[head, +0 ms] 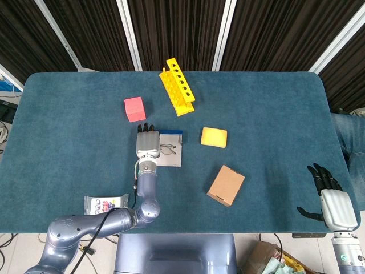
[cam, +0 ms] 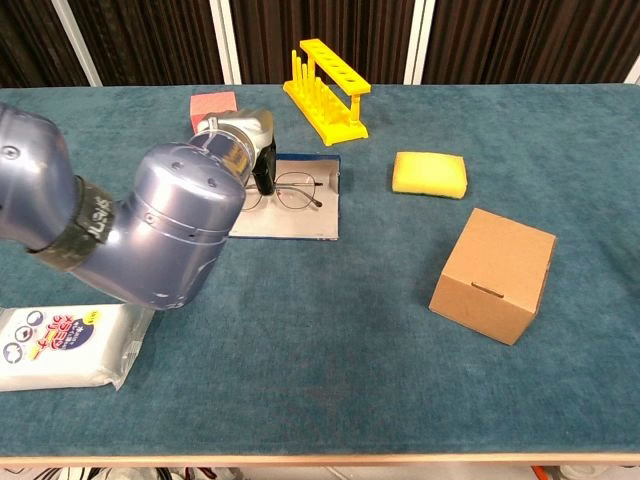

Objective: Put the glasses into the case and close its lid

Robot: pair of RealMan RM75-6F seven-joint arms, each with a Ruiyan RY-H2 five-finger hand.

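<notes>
Two robot hands show over a surface (head: 268, 103) covered in dark teal cloth, with black slatted curtains and white posts behind it. The left robot hand (head: 148, 142) holds the glasses (cam: 285, 192) over the open case (cam: 290, 205), its dark fingers (cam: 264, 168) curled around the frame at the lenses' left side; whether the glasses touch the case lining I cannot tell. The right robot hand (head: 329, 197) hangs off the near right edge, fingers spread, holding nothing. Beyond the left hand stand a pink cube (head: 134, 109) and a yellow rack (head: 177, 94). To its right lie a yellow sponge (head: 214, 137) and, nearer, a cardboard box (head: 226, 185). A wipes pack (head: 101, 205) lies behind its arm at the near edge.
</notes>
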